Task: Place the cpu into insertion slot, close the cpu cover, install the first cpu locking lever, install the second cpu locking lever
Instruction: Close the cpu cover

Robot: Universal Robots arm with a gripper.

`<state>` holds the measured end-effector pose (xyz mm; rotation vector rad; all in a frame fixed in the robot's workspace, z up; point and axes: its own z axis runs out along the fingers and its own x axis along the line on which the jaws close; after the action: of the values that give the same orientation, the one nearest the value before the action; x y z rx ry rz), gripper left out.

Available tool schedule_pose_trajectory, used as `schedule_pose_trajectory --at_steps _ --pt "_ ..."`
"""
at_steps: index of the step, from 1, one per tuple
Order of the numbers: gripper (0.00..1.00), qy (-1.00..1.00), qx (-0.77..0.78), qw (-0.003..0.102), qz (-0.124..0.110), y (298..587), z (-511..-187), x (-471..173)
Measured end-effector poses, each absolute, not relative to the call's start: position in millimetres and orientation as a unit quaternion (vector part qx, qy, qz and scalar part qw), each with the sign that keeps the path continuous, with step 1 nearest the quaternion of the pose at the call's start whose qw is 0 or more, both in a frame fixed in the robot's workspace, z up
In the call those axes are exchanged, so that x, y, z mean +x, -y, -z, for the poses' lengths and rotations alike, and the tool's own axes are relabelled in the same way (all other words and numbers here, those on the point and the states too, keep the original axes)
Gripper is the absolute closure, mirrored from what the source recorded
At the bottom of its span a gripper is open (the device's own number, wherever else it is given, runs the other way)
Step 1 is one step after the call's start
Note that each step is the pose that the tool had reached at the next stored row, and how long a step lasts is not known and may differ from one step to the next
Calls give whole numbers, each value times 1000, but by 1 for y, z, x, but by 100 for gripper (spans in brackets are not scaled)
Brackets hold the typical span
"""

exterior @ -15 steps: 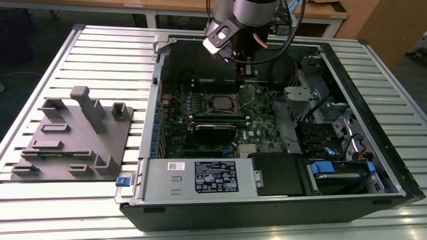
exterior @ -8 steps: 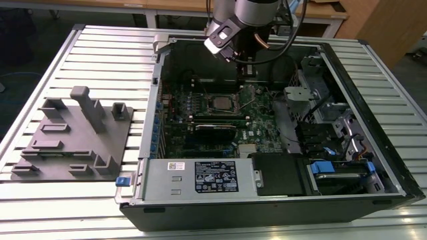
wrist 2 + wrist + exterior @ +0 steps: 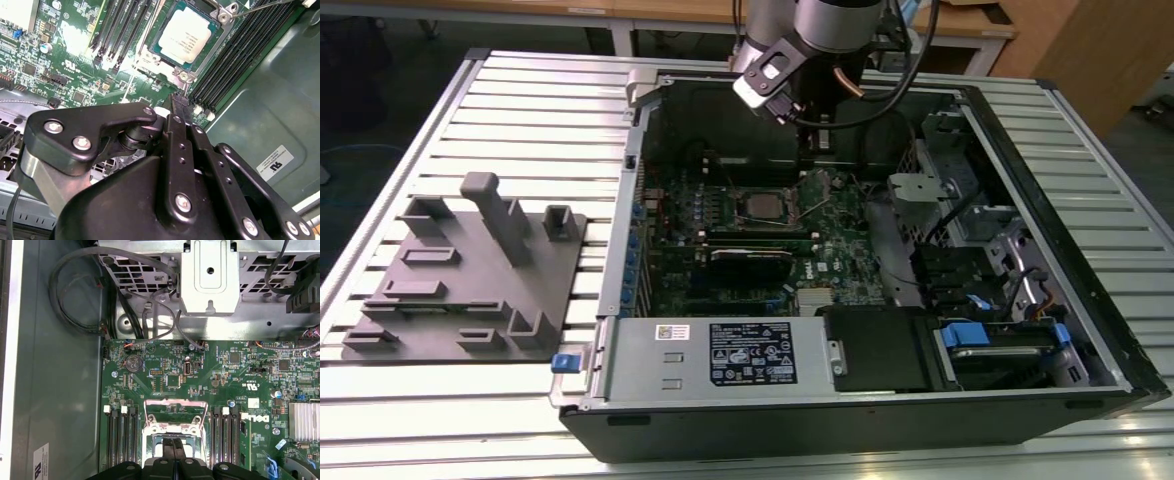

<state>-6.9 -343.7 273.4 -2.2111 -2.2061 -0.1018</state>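
Note:
The cpu [image 3: 186,35], a small square chip with a dull silver top, lies flat in the insertion slot [image 3: 220,20] on the green motherboard. In the exterior view the slot [image 3: 761,205] is in the middle of the open computer case. The cpu cover [image 3: 175,412], a thin silver frame with an open window, is swung up off the slot. Two thin wire locking levers [image 3: 260,5] [image 3: 131,82] stick out unlatched. My gripper [image 3: 180,100] hangs just above the slot's edge, fingers shut together with nothing between them. In the first wrist view the gripper [image 3: 174,450] is over the slot.
Memory slots [image 3: 235,55] flank the socket on both sides. A labelled power supply box [image 3: 720,355] sits at the case's near edge, and a drive cage [image 3: 210,280] with loose cables lies beside the board. A grey fixture block [image 3: 467,270] stands on the table at the exterior view's left.

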Motion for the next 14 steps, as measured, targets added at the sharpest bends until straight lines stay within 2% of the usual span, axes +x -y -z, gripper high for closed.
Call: schedule_pose_trajectory --at_steps 14 --pt "89 706 -708 8 33 344 -273 -4"
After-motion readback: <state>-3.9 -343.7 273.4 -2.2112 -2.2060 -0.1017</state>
